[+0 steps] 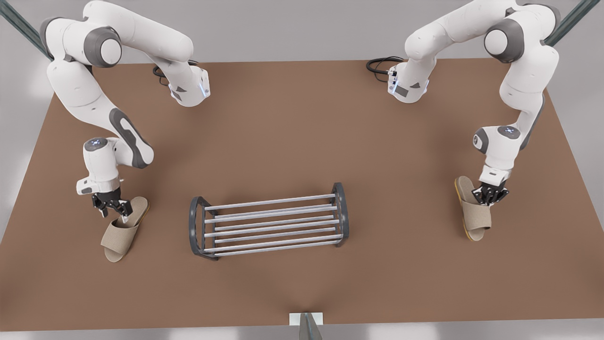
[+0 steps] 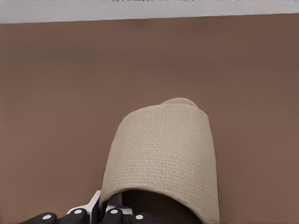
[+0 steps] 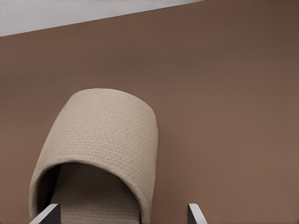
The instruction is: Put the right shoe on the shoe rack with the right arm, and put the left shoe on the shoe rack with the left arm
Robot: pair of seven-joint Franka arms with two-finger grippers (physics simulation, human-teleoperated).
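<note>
Lying on the desk [image 1: 302,118] at the front view's left, the right shoe [image 1: 123,229] runs its long axis from heel at 1 o'clock to toe at 7 o'clock. My right gripper [image 1: 112,206] is low over its heel end, on the 9 o'clock side. In the right wrist view the fingers [image 3: 46,213] are spread wide. One tip is at the rim of the shoe's [image 3: 98,140] band and the other is out over bare desk, so the shoe sits off-centre between them, not gripped.

At the front view's right, the left shoe [image 1: 473,212] lies heel at 12 o'clock and toe near 6 o'clock, with its orange sole edge showing along the 9 o'clock side. My left gripper [image 1: 490,194] is at its 3 o'clock side by the band's opening. In the left wrist view the fingers [image 2: 96,203] are closed on the band's edge of the shoe [image 2: 163,154].

The rack [image 1: 271,215] stands mid-desk between the shoes, bars running 9 to 3 o'clock. Open desk separates it from each shoe. The right shoe lies nearer the rack than its own side edge of the desk.
</note>
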